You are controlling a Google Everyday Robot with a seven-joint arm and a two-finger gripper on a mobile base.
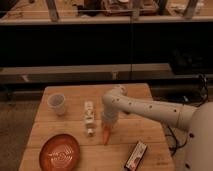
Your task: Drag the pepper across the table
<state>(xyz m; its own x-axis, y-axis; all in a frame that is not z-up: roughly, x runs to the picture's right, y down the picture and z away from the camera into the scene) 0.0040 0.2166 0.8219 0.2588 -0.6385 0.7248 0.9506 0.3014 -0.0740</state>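
The pepper (106, 135) is a small orange tapered piece held in my gripper, pointing down at the light wooden table (65, 95), near its middle and a little toward the front. My gripper (108, 121) hangs from the white arm and comes down right on top of the pepper's upper end, which it hides. Only the pepper's lower pointed part shows below the gripper.
A white cup (57, 104) stands at the back left. A small white bottle (89, 118) lies just left of the gripper. A round orange-red plate (60, 152) sits at the front left. A dark snack packet (136, 155) lies at the front right.
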